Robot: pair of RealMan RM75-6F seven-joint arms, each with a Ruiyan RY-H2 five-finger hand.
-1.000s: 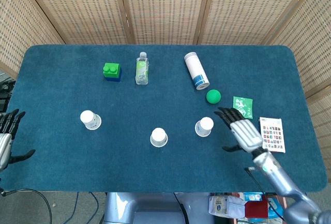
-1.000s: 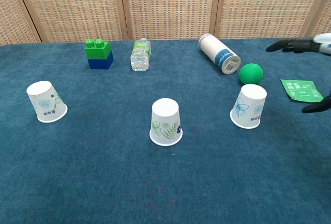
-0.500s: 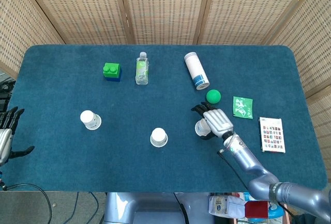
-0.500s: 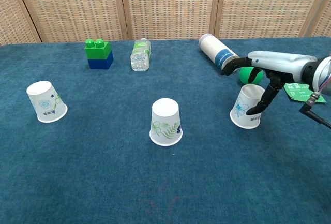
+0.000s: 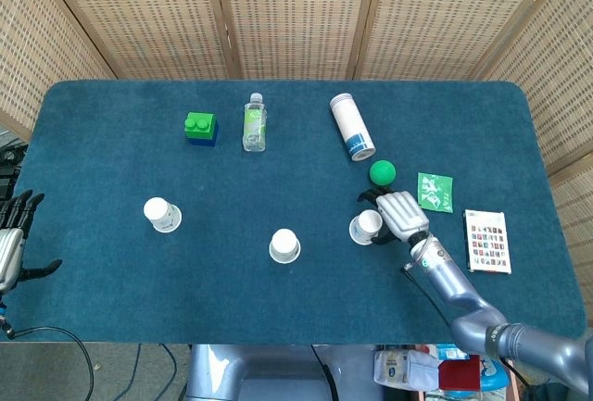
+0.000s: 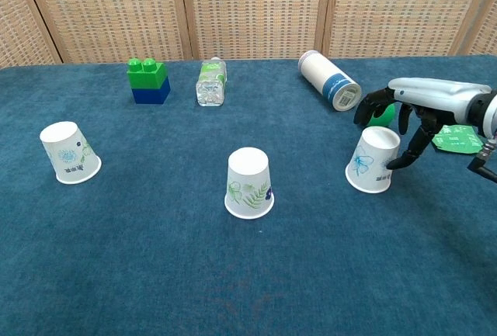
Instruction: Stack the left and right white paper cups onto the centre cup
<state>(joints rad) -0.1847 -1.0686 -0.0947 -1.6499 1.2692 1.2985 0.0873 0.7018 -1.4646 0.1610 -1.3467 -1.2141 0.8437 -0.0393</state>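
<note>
Three white paper cups stand upside down on the blue table. The left cup (image 5: 161, 214) (image 6: 70, 152) and the centre cup (image 5: 284, 245) (image 6: 249, 183) stand alone. My right hand (image 5: 398, 214) (image 6: 408, 107) hovers at the right cup (image 5: 366, 227) (image 6: 373, 159). Its fingers are spread, curving behind and above the cup's top, and its thumb reaches down the cup's right side. I see no firm grip, and the cup stands on the table. My left hand (image 5: 11, 234) hangs open off the table's left edge, far from the cups.
At the back lie a green-and-blue block (image 5: 200, 128) (image 6: 147, 80), a clear bottle (image 5: 254, 122) (image 6: 210, 81) and a white canister (image 5: 352, 127) (image 6: 330, 79). A green ball (image 5: 382, 173), a green packet (image 5: 435, 191) (image 6: 454, 140) and a card pack (image 5: 487, 241) are near my right hand.
My right hand swept in from the right to the right cup, then eased slightly back to its right side. No cup has moved. The left hand has barely moved.
</note>
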